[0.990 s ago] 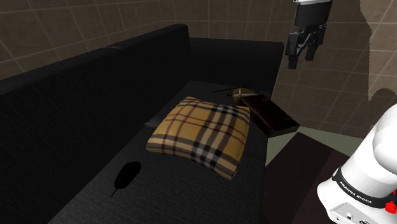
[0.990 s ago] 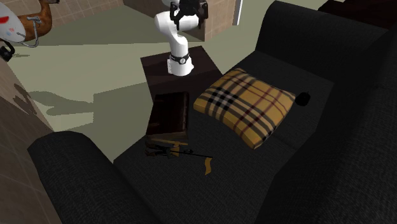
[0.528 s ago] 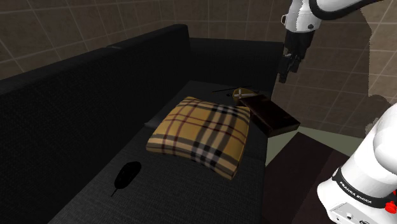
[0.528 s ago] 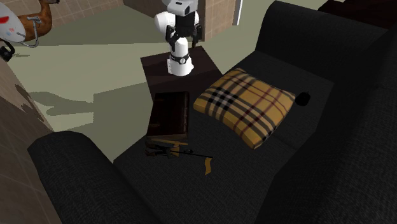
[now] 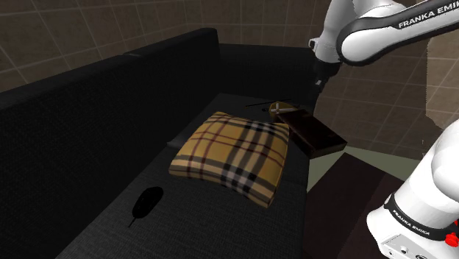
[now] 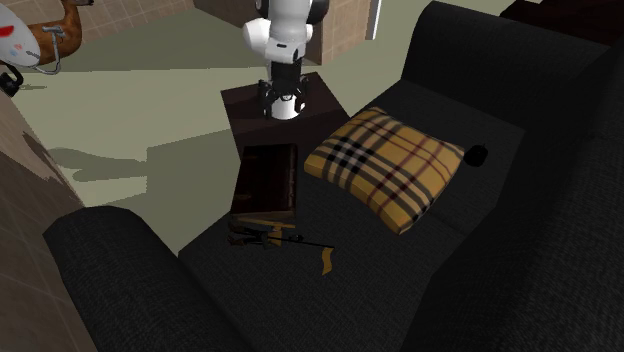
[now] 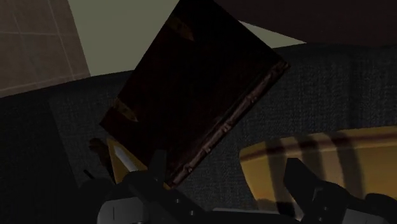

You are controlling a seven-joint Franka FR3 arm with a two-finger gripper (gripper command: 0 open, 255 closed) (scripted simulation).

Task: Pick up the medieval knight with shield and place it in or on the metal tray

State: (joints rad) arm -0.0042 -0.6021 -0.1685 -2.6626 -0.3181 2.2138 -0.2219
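barely begun, with the all-black two-finger gripper [image 7: 226,167] spread and empty, the small brown-and-gold lying knight figure [image 7: 118,156] just off one fingertip, at the end of the dark flat rectangular tray [image 7: 197,89] ahead of both (grasp, lift, placing all left).

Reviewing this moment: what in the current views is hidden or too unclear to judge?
Knight: tiny and dim in the second exterior view, shield indistinguishable; in the wrist view a gripper finger covers much of it.
Gripper: in the shoulder view, black against the dark sofa, its outline lost; the wrist view shows the fingers apart.
Small black object: shoulder view, blends into the sofa seat; kind unclear.
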